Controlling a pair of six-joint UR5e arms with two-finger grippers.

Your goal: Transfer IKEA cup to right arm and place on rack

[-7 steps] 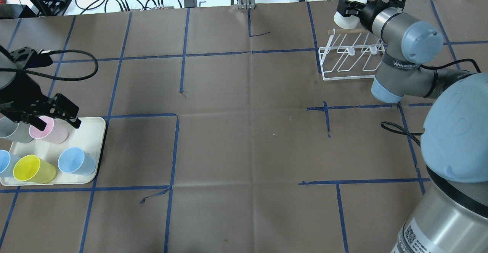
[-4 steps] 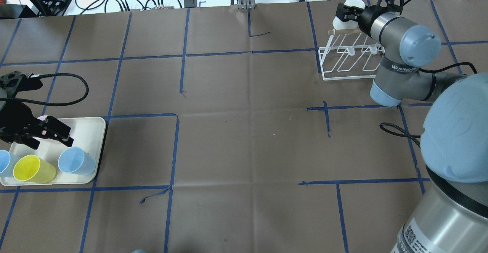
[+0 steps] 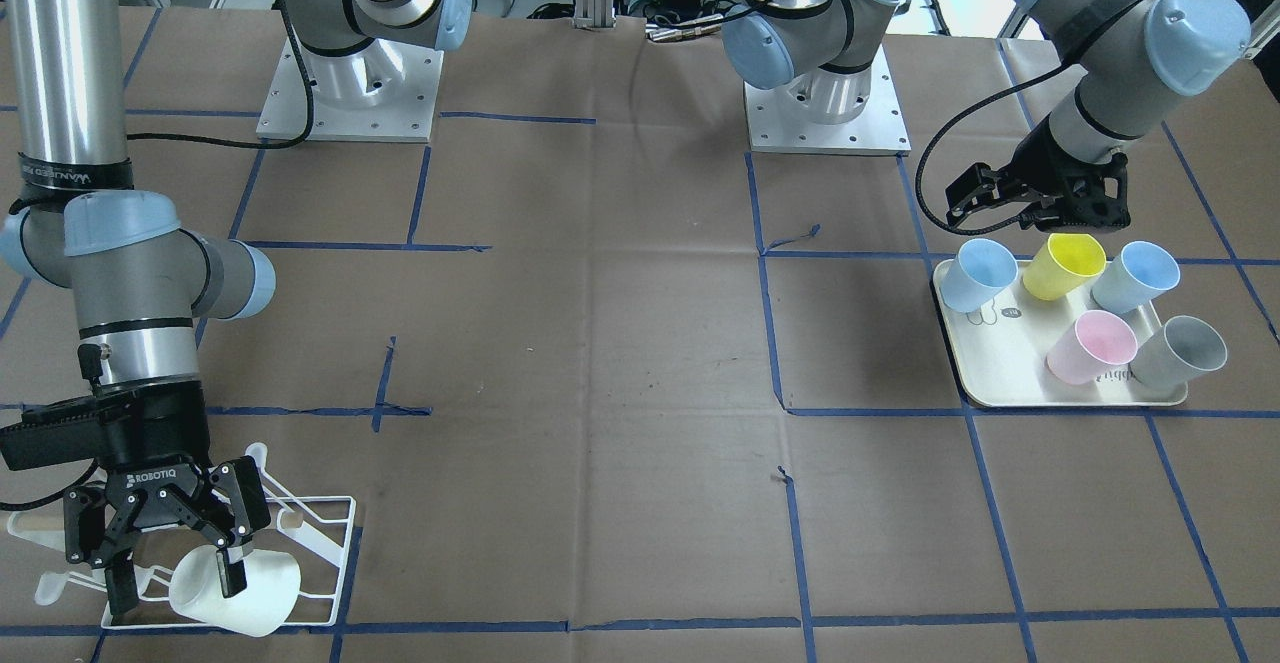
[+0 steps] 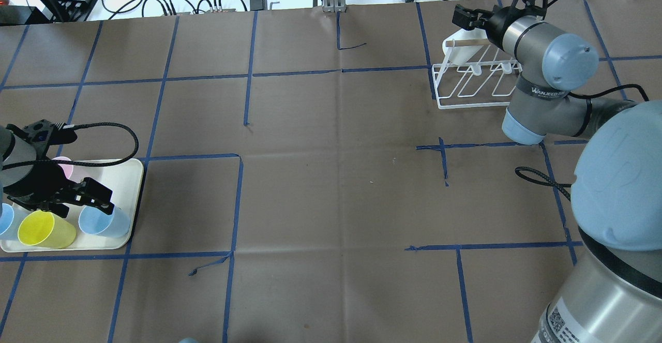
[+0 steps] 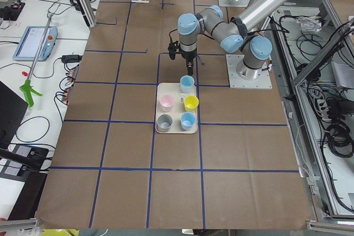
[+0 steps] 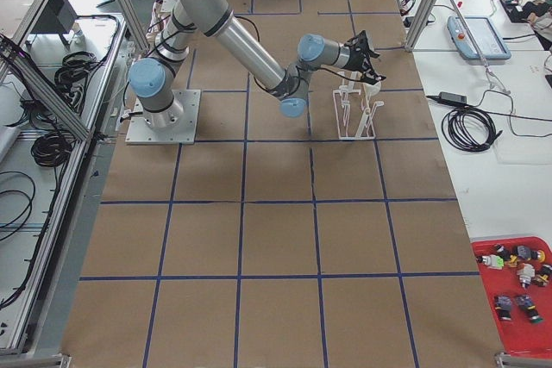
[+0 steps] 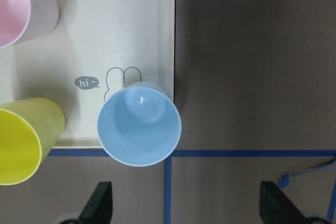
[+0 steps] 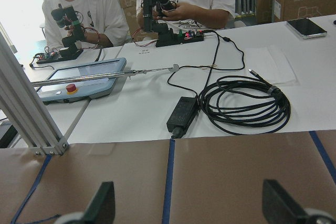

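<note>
Exterior front-facing view, rack end. What do you log? (A)

White cup (image 3: 245, 593) lies tipped on its side on the rack (image 3: 338, 553), at the end by the wooden dowel (image 4: 473, 42). Its mouth is turned toward the right gripper (image 3: 175, 588). (B)

Jaws there? (A)

Spread wide. One fingertip (image 3: 233, 575) overlaps the cup's mouth; cannot tell whether it touches the rim. The other finger stands clear of the cup. Right wrist view: both fingers far apart at the bottom edge, nothing between them, holding nothing. Beyond them a white bench, a coiled black cable (image 8: 247, 103), two seated people handling small black devices. (B)

Right arm? (A)

Right arm (image 4: 538, 110) bends in beside the rack, wrist above the dowel end. (B)

Left side? (A)

Left gripper (image 3: 1035, 215) hangs low over the cream tray (image 3: 1000, 388), jaws wide open, empty. Left wrist view: a pale blue cup (image 7: 139, 129) stands upright directly below, in the tray's corner, next to a printed rabbit outline with "hi~". Yellow cup (image 7: 21, 140) just beside it, pink cup (image 7: 21, 9) farther in. (B)

Tray count? (A)

Five upright cups: two pale blue, yellow, pink, and a grey cup (image 3: 1180, 353). (B)

Ground? (A)

Brown paper table (image 4: 336, 177) gridded with blue tape. Tray and rack sit well apart, at opposite ends. (B)
</note>
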